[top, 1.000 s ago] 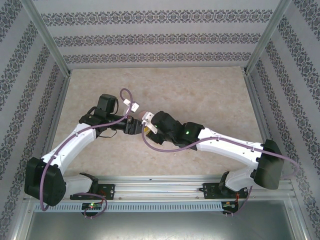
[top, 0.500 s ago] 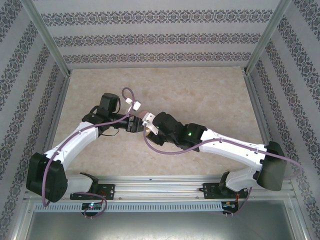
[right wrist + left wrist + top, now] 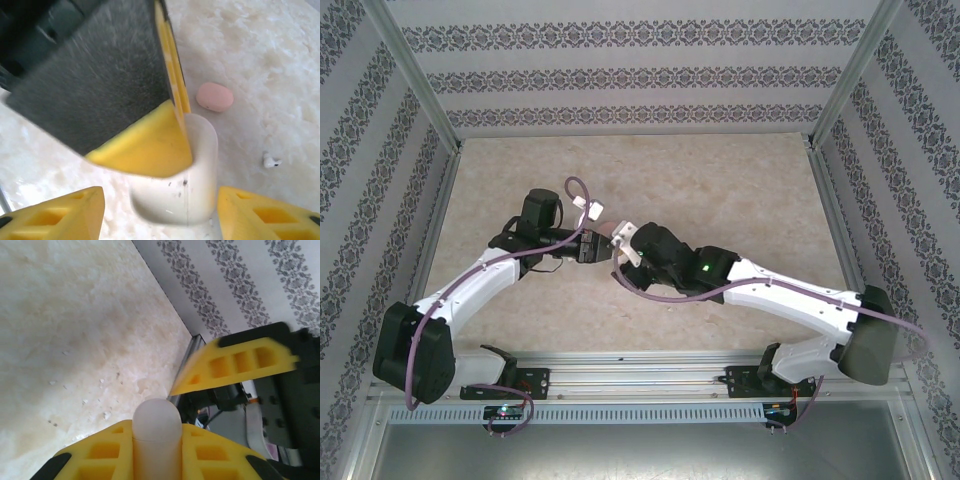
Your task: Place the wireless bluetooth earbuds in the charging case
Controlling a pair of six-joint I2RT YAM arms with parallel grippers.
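Between the wide-spread right fingers (image 3: 60, 215), which grip nothing, the left fingers (image 3: 145, 147) clamp the white charging case (image 3: 187, 187), apparently steadying it for loading. Near the case, one whitish earbud (image 3: 271, 160) lies on the tabletop (image 3: 280, 60), not yet inserted.

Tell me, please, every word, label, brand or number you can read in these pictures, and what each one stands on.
No text can be read.
The white case is plain but for a few dark specks.
The wallpaper carries only an ornamental pattern.
The white tags on the cables are too small to tell.
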